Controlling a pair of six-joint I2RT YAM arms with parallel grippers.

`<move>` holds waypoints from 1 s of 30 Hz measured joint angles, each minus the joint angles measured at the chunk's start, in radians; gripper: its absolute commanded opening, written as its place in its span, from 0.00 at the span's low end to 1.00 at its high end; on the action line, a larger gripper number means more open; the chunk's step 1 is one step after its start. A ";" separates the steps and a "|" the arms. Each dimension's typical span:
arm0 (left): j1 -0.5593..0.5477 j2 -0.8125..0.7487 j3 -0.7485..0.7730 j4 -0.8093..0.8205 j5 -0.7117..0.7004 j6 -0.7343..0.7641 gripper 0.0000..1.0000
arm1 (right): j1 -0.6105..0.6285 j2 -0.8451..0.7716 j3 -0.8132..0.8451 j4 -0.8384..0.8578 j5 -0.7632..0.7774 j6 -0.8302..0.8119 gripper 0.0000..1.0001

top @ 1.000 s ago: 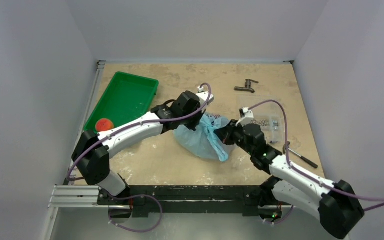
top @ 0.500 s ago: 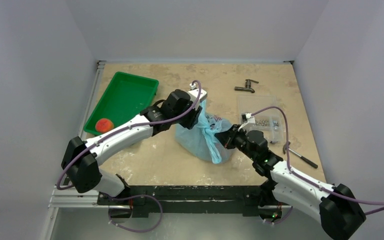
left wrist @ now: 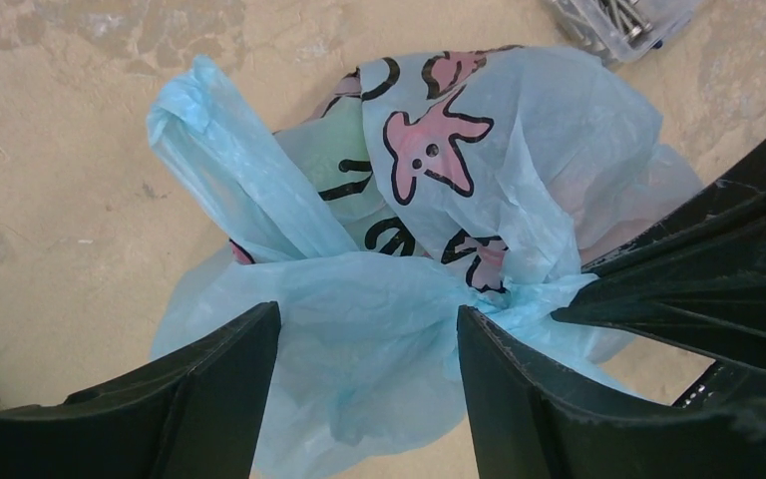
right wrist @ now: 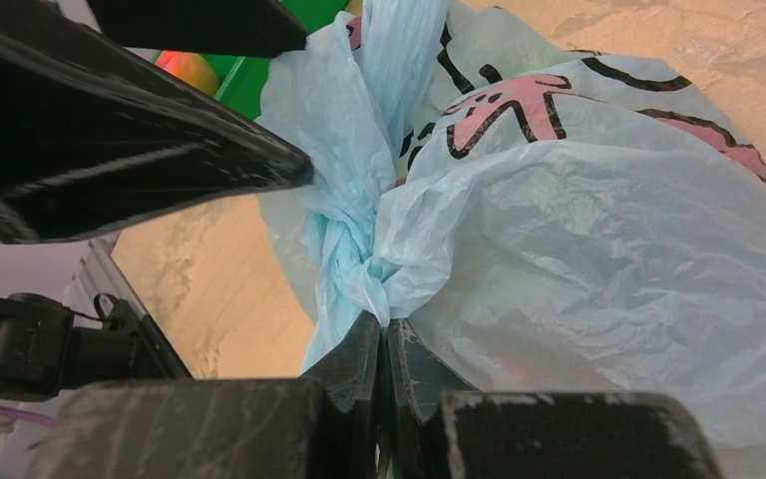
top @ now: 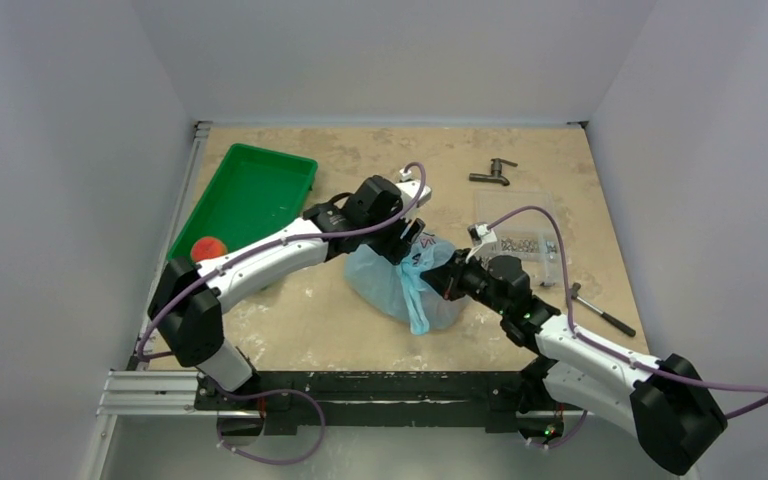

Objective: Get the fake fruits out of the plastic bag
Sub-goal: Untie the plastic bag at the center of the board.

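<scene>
Blue plastic bag in right pincer's grip

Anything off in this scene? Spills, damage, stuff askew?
Nothing spilled or damaged. One oddity: the crinkly translucent light-blue plastic bag has its neck twisted into a tight bunch, pinched in the shut right gripper, so its mouth looks closed. The open left gripper straddles the bag. One red-peach toy fruit sits in the green plastic tray.

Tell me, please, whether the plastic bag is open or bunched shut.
Bunched shut: the plastic bag has its neck twisted tight, pinched in the closed jaws of the right gripper; no opening shows.
</scene>
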 measured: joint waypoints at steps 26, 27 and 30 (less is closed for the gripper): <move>-0.005 -0.129 -0.058 -0.005 -0.134 0.032 0.00 | 0.028 -0.209 -0.014 -0.100 0.145 0.017 0.01; -0.003 -0.143 -0.065 0.004 -0.132 0.032 0.00 | 0.028 -0.211 -0.010 -0.116 0.147 0.011 0.04; 0.002 -0.154 -0.076 0.029 -0.119 0.032 0.00 | 0.028 -0.205 0.026 -0.179 0.150 -0.020 0.14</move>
